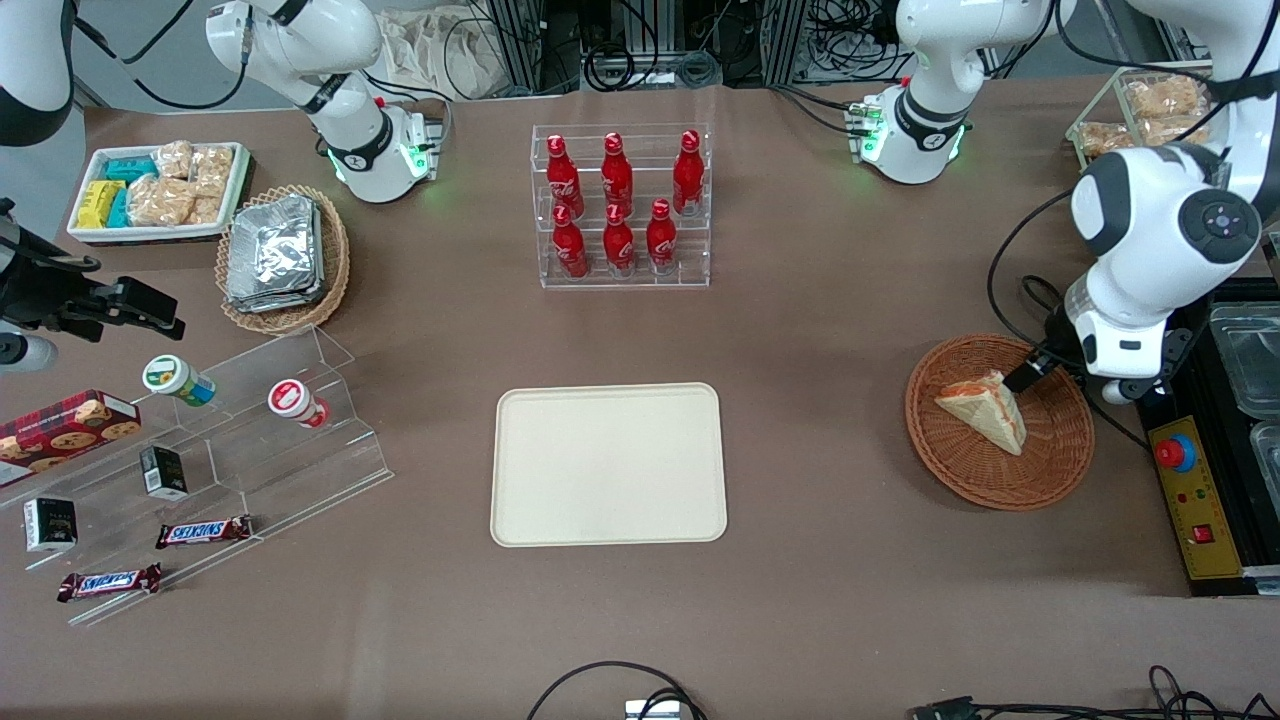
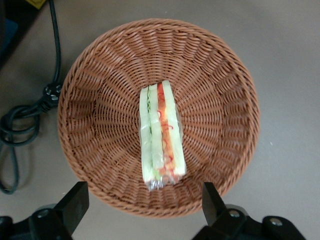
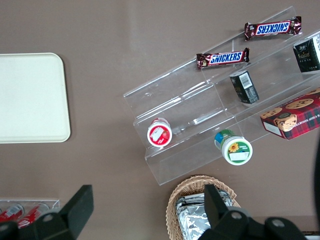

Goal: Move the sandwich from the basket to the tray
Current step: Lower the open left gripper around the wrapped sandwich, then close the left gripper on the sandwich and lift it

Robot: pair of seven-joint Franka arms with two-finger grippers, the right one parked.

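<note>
sandwich in the wicker basket, gripper spread above it

snickers bars lie nearest the front camera, toward the parked arm's end of the table, on the lowest steps of a clear acrylic riser.

at the working arm's end, the fingers of the left gripper stand wide apart, holding nothing. in the left wrist view the two black pads straddle the basket's rim, with the sandwich's wrapped end between them but not touched. from the front, the gripper hangs over the basket's edge on the side farther from the camera, its dark tip just beside the sandwich's upper corner.

the sandwich rests in the middle of the reddish-brown wicker basket, standing on a side so its filling edge faces up: pale bread with green, orange and red stripes under clear wrap. a black cable coils on the brown table just beside the basket.

the cream tray lies flat near the table's middle, well apart from the basket, with nothing on it. farther from the camera than the tray stands a clear rack of red cola bottles.

toward the parked arm's end, the acrylic riser also carries two lidded cups, small dark boxes and a red cookie box. farther from the camera sit a tan basket of foil packs and a white bin of snack packets.
</note>
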